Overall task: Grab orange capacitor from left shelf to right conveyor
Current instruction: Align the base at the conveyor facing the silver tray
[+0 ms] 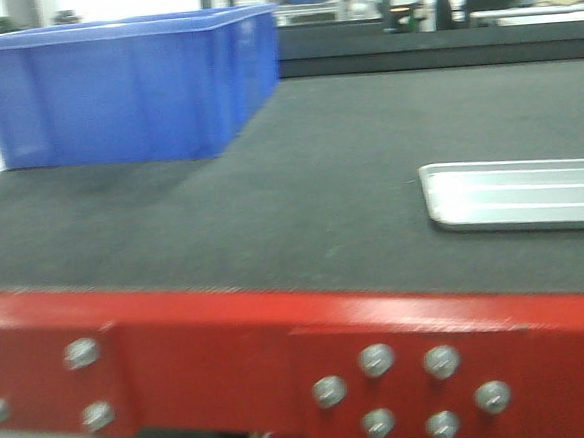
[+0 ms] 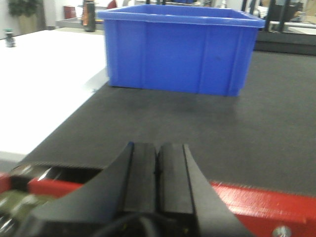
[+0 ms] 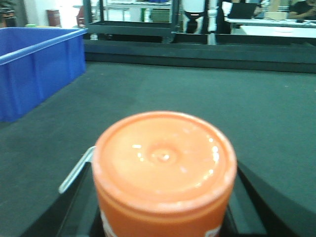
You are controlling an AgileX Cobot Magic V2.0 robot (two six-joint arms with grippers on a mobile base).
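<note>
- Your right jaws clamp the capacitor [image 3: 164, 163] on both sides, over the conveyor [image 3: 207, 89].
- Your left jaws are pressed together, empty, over the conveyor's red front edge [image 2: 266, 202].

the right conveyor [image 1: 300, 188] is looking matt and grainy, its red metal edge [image 1: 230, 329] gleaming — the orange capacitor [image 3: 163, 158] is shining glossy.

We see a white table [image 2: 44, 84] at the left of the left wrist view, a plant [image 2: 22, 7] in its upper left corner. Right wrist view: dark metal rack [image 3: 133, 23] upper centre, white desk [image 3: 276, 30] upper right. Front view: bright light [image 1: 117, 3] along the upper left.
</note>
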